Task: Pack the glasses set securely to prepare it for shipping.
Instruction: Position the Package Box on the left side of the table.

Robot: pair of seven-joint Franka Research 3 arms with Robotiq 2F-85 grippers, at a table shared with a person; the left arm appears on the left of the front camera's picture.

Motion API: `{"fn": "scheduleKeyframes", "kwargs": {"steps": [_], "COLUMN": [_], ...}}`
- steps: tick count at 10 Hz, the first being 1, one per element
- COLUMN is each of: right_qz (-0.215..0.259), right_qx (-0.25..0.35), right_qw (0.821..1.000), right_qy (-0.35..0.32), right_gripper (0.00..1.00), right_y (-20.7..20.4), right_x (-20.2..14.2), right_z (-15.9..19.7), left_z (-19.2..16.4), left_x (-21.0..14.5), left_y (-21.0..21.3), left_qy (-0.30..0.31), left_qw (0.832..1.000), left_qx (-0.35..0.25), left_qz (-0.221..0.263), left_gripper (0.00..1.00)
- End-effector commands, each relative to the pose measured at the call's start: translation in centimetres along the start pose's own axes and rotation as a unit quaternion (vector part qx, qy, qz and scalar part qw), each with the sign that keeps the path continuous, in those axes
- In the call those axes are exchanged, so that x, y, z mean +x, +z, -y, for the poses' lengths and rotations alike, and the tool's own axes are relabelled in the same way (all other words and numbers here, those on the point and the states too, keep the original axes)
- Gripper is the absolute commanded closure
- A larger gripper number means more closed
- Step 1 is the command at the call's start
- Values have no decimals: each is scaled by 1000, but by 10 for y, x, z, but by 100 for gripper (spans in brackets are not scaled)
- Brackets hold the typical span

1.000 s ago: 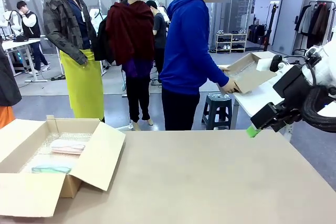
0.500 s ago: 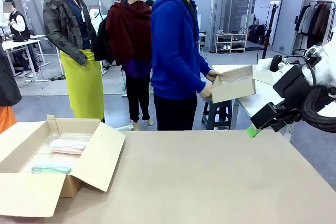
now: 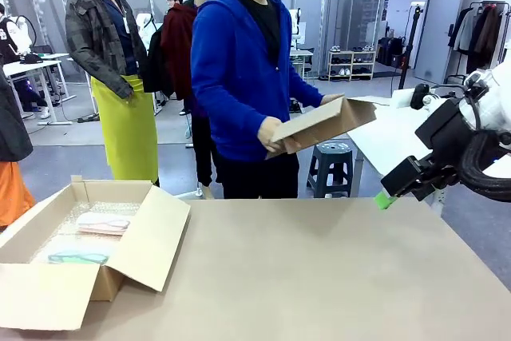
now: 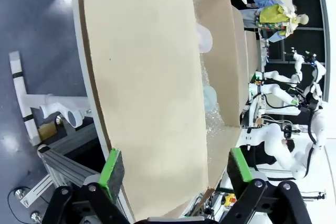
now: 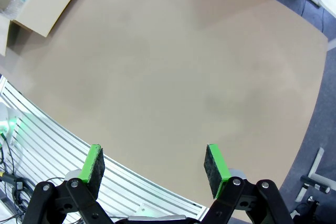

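The glasses set lies in the open cardboard box [image 3: 48, 293] at the table's left, on bubble wrap. Its pinkish case [image 3: 102, 223] sits toward the far side and its mint-green case [image 3: 77, 258] nearer me. In the left wrist view both cases, pinkish [image 4: 203, 38] and mint-green [image 4: 209, 98], show past a broad box flap [image 4: 147, 87]. My left gripper [image 4: 174, 166] is open, off the box's outer side with nothing between its fingers. My right gripper [image 3: 386, 197] hangs open at the table's far right edge; it [image 5: 155, 163] looks down on bare tabletop.
A person in a blue hoodie stands at the far side holding a smaller flat cardboard box [image 3: 323, 124] in both hands. The brown tabletop [image 3: 319, 277] stretches right of the big box. A white side table [image 3: 391, 141] and a stool [image 3: 330, 167] stand behind.
The person has turned from the white side table toward this table, carrying the smaller cardboard box leftward. Both arms and the cases have stayed put.
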State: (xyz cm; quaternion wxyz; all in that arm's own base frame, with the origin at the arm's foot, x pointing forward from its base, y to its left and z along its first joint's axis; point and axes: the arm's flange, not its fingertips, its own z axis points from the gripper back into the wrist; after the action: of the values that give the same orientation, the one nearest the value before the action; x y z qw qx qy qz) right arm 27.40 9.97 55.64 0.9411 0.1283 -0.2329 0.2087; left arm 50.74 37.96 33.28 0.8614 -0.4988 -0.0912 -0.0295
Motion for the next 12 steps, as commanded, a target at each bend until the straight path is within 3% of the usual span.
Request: {"fn": "scheduleKeyframes", "kwargs": {"steps": [1,3,4,5,7,8,12], "right_qz": [3,3,3,3,3,3,3], "right_qx": [-6,-6,-6,-6,-6,-6,-6], "right_qw": [1000,1000,1000,1000,1000,1000,1000], "right_qy": [-11,-11,-11,-11,-11,-11,-11], "right_gripper": [4,4,4,4,4,4,4], "right_y": [-3,-3,-3,-3,-3,-3,-3], "right_x": [-2,-2,-2,-2,-2,-2,-2], "right_z": [-2,-2,-2,-2,-2,-2,-2], "left_z": [8,35,76,127,218,250,332], "left_x": [-16,-19,-26,-37,-55,-60,-100], "left_y": [-6,-2,3,4,-18,-35,-133], "left_qy": [-14,-51,-108,-156,-303,-346,-424], "left_qw": [1000,997,991,975,920,897,851], "left_qx": [16,56,82,156,246,272,292], "left_qz": [4,6,5,5,-20,-39,-109], "left_gripper": [0,0,0,0,0,0,0]}}
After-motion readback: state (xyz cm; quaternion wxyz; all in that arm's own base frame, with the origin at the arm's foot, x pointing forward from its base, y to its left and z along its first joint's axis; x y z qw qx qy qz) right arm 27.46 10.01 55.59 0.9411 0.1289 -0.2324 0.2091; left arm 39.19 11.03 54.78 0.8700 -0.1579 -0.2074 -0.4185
